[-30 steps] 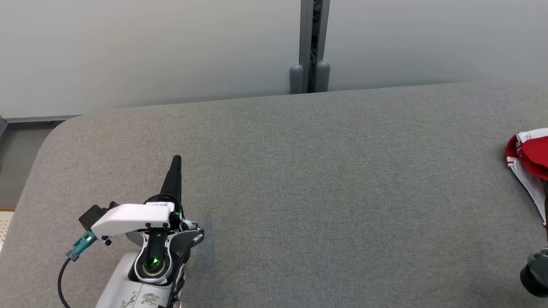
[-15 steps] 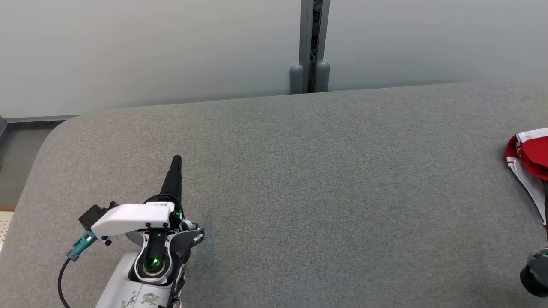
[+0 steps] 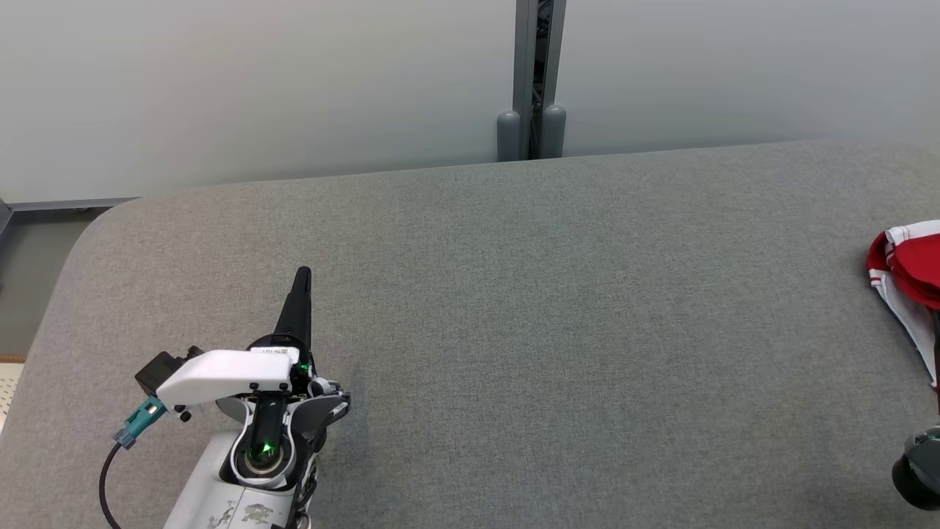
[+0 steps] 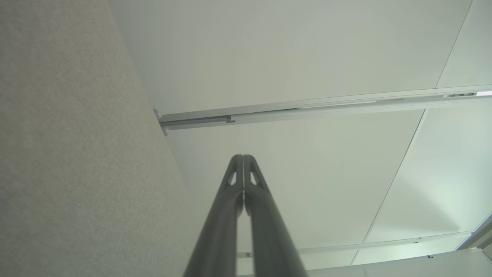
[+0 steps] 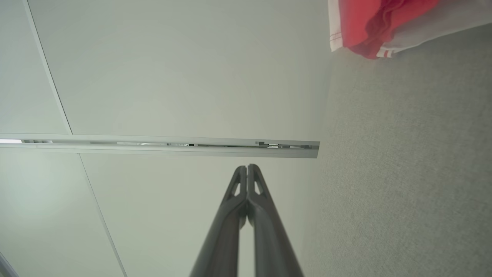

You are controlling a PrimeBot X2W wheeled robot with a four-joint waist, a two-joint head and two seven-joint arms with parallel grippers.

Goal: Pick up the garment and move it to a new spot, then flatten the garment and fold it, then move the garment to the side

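Red-white crumpled fabric garment (image 3: 905, 268) far right on grey felt table (image 3: 551, 330); L gripper (image 3: 302, 278), R gripper (image 5: 247, 167) both closed, empty. Risk: closed reach shoves it off.

Left forearm (image 3: 213, 499) white, scuffed grey; white angled bracket (image 3: 224, 373) with small black screws; teal connector (image 3: 138, 426) on black cable (image 3: 103, 481); green light (image 3: 262, 447) inside round white-rimmed joint. Left gripper (image 3: 302, 275): 2 long dark tapered fingers (image 4: 269, 231), triangular slot near each tip; right gripper (image 5: 247, 167) same in build

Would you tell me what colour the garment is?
The garment is red with white trim, clearest in the right wrist view.
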